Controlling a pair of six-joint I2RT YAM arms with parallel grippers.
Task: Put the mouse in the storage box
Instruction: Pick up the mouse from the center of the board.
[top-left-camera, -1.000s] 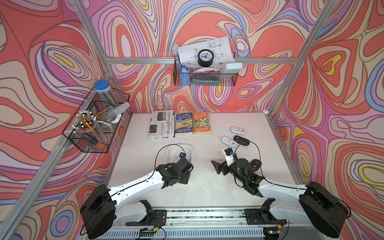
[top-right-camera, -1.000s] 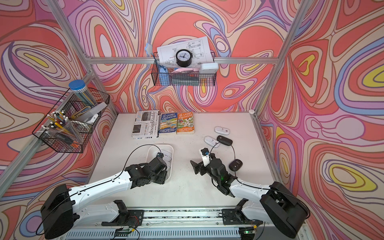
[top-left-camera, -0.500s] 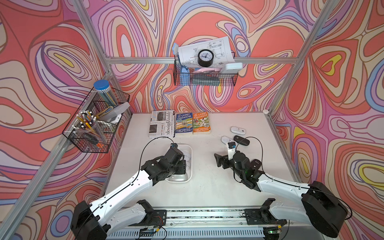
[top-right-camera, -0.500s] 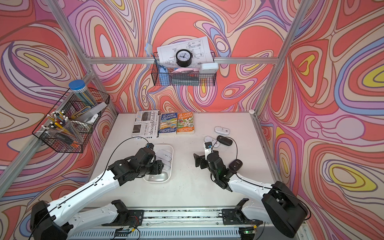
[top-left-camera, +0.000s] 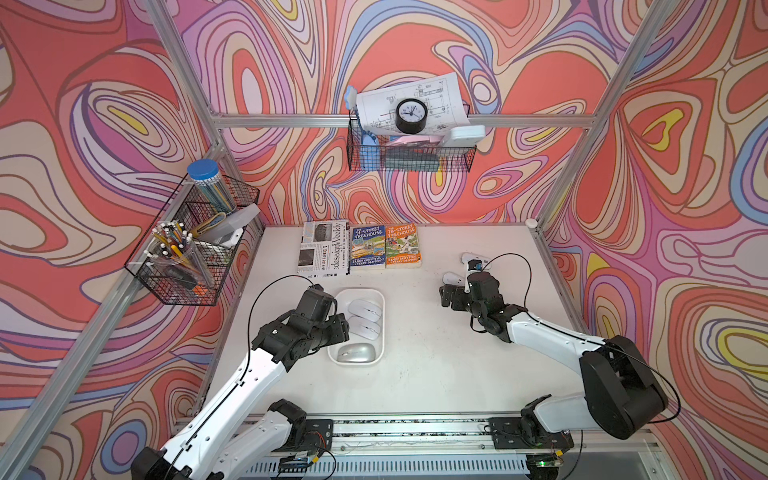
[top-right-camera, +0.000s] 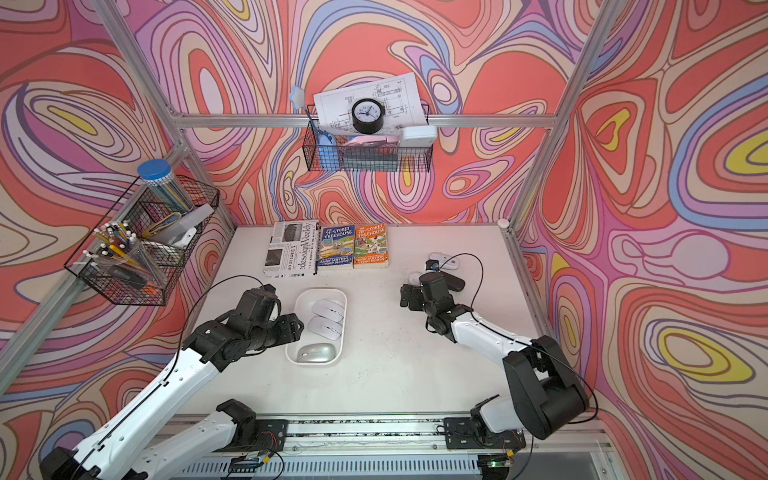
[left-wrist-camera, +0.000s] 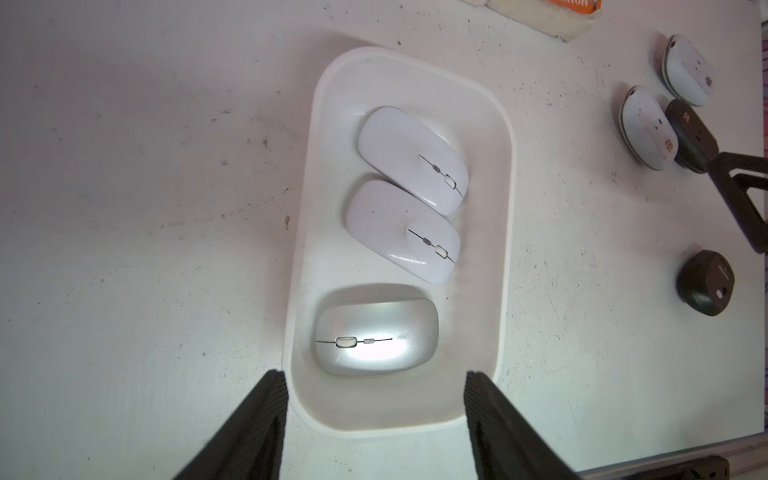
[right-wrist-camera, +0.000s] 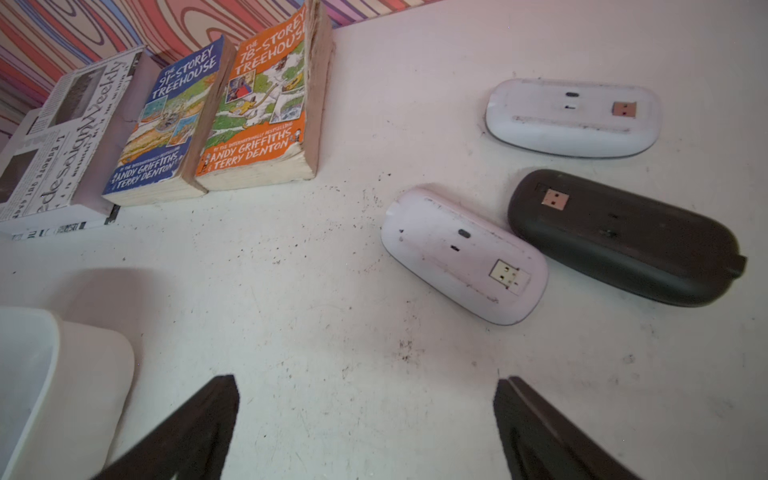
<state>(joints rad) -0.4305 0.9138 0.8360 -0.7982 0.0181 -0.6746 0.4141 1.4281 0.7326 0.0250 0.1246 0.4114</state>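
White plastic storage box (left-wrist-camera: 409, 79): shallow, rounded corners, rolled rim. It stands on the white tabletop (top-left-camera: 436, 374) left of centre, with its long axis running front to back.

Contents, all buttons up:
- Silver mouse (left-wrist-camera: 376, 334), crosswise at the front end, close to the walls on three sides.
- Middle white mouse (left-wrist-camera: 403, 230) and far white mouse (left-wrist-camera: 413, 160), both slantwise with their sides touching.
- A patch of bare floor at the box's back end.

Left gripper (left-wrist-camera: 374, 378): jaws apart, nothing between them. It is raised above the table at the box's left rim. In the wrist view its black fingers (left-wrist-camera: 270, 399) frame the front end of the box.

Right gripper (right-wrist-camera: 365, 382): jaws spread wide and empty, over bare tabletop between the box and the loose mice.

Loose mice, right rear of the table:
- Upturned white mouse (right-wrist-camera: 463, 253), underside up, just beside the upturned black mouse (right-wrist-camera: 623, 237). Whether they touch cannot be told.
- Rear white mouse (right-wrist-camera: 573, 118), underside up, apart from that pair and nearer the back edge.
- Lone black mouse (left-wrist-camera: 704, 282), farther forward, by the right arm.

Back edge, three volumes flat in a row with sides touching:
- Newspaper-print book (right-wrist-camera: 62, 137).
- Blue 91-Storey Treehouse (right-wrist-camera: 166, 124).
- Orange 78-Storey Treehouse (right-wrist-camera: 257, 104).

Open room:
- A bare lane from the box's right rim across to the loose mice.
- A broad bare strip from the box's front end to the front rail (top-left-camera: 415, 422).
- A narrower gap between the box's back end and the books.

Wall fittings: two black wire baskets, one on the left frame (top-left-camera: 191, 249) and one on the back frame (top-left-camera: 411, 160). Both are well above the tabletop.
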